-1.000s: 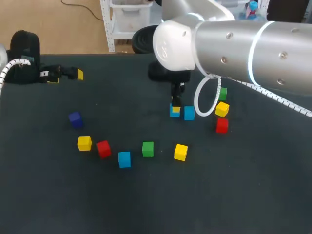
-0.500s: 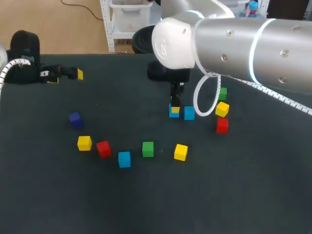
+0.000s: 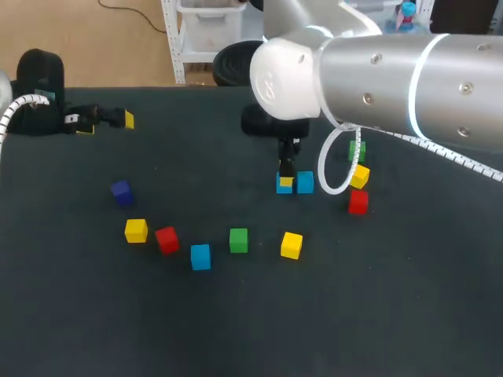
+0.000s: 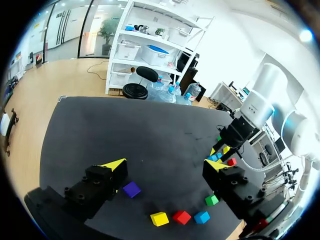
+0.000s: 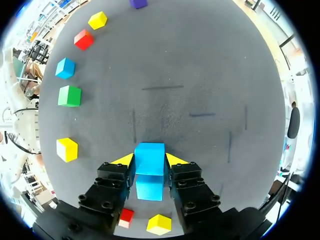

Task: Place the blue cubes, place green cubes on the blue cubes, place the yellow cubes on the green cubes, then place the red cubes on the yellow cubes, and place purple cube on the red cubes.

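Left end effector noted with fingers spread apart. Purple cube on table. Lined up beside purple cube: yellow cube, red cube, blue cube.

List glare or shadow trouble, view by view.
Head view: bright highlights on the right arm; its cable loop crosses a green cube. Right wrist view: no glare on the blue cube in the right gripper. Left wrist view: cubes evenly lit.
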